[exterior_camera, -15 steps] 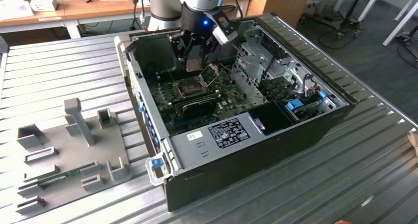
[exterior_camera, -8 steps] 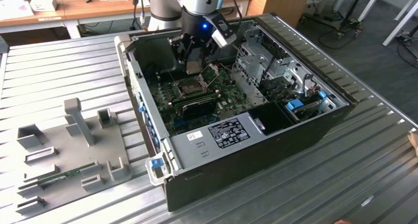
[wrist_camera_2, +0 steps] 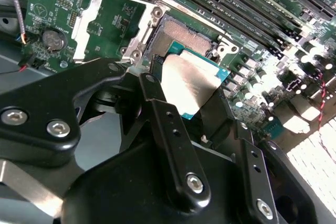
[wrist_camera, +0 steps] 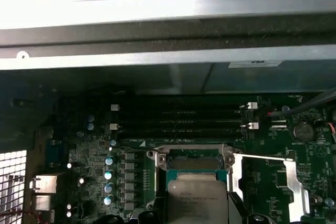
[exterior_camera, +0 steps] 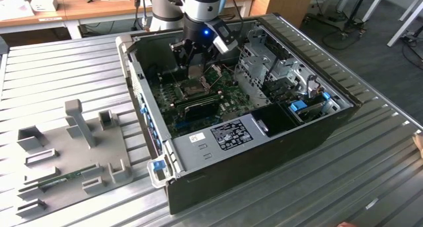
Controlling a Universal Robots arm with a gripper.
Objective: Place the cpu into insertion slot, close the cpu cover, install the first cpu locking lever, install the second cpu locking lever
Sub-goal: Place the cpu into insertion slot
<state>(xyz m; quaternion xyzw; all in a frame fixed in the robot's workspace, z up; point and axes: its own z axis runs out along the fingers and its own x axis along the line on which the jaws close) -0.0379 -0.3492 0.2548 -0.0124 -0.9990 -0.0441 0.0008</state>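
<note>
Gripping the cpu (wrist_camera_2: 191, 80), the claw (wrist_camera_2: 185, 100) overhangs a ribbed table (exterior_camera: 66, 73) (desks (exterior_camera: 99, 9) behind).

My arm (exterior_camera: 198, 3) is a pale silver-grey tube ending in a black collar where a small blue light (exterior_camera: 205, 32) glows. The gripper (wrist_camera_2: 191, 90) is matte black, its angular fingers (wrist_camera_2: 168, 129) studded with silver hex-socket screws (wrist_camera_2: 195, 183) and small holes.

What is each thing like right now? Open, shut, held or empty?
gripper: shut on the cpu.
cpu: held over the insertion slot, not set in it yet.
insertion slot: uncovered, nothing in it.
cpu cover: swung open, lying beside the slot.
computer case: side open.
</note>
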